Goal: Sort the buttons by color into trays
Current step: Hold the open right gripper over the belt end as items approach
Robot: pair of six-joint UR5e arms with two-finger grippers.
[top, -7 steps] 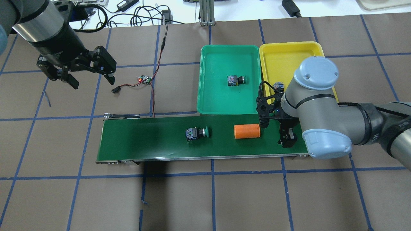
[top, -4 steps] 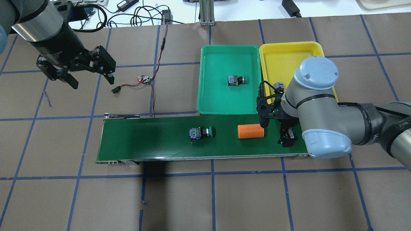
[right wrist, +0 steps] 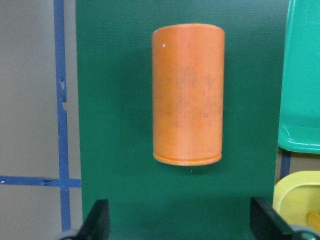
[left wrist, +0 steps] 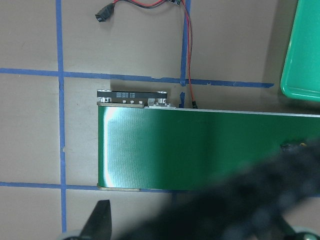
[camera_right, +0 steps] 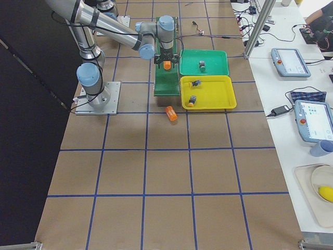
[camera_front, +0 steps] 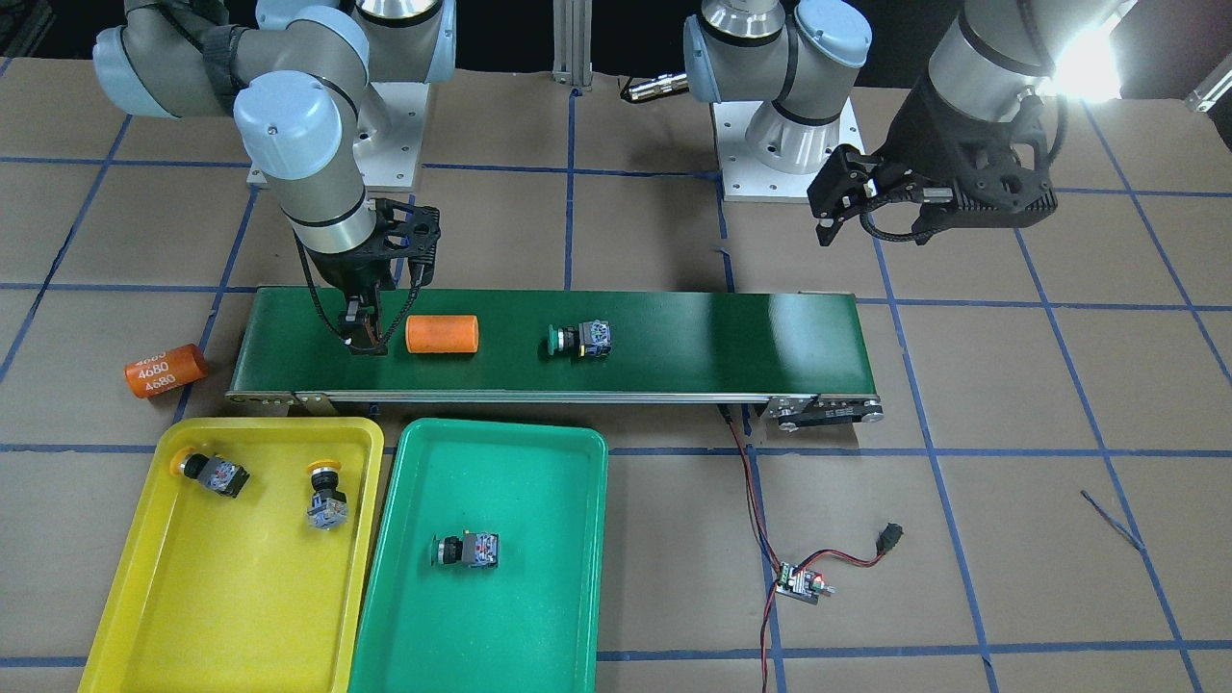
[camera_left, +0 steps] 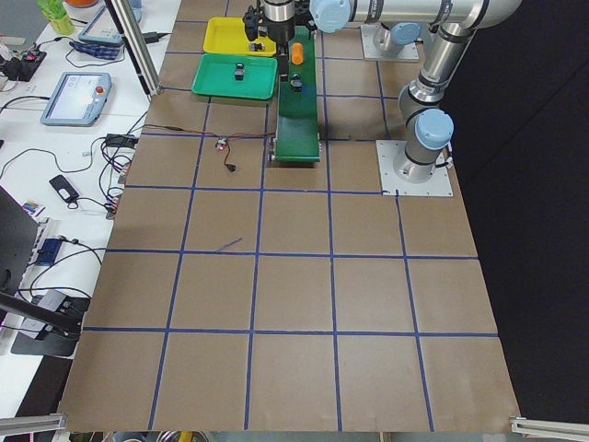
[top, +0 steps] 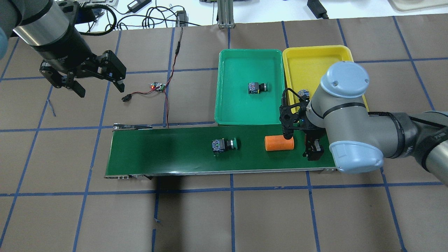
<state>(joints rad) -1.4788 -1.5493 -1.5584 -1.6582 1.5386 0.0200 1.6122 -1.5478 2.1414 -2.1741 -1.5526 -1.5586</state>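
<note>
Four buttons in view, none gripped. Status on right gripper: low over one end of the conveyor belt, fingers spread wide, nothing between them. Just ahead of its fingertips an orange cylinder lies on its side, long axis along the belt, with a visible gap to both tips in the wrist view. Past that cylinder, further from the gripper, the green button on the belt lies on its side, cap pointing back toward the gripper, clear of the cylinder. Off the belt edge on the side away from the robot base, the green tray sits diagonally ahead of the gripper, with the second green button on its side near the tray's middle. Next to it, straight across the belt edge from the gripper, is the yellow tray; can't tell if the rims touch. Both yellow buttons lie at the tray end nearest the gripper, apart from each other. Behind the gripper, off the belt end, a second cylinder marked 4680 lies on the table. Status on left gripper: raised high over the other end of the belt, jaws wide apart, empty, well clear of belt, trays and buttons. Nearest item to it besides the belt is the circuit board with red-black wires, on the table between it and the green tray.
</note>
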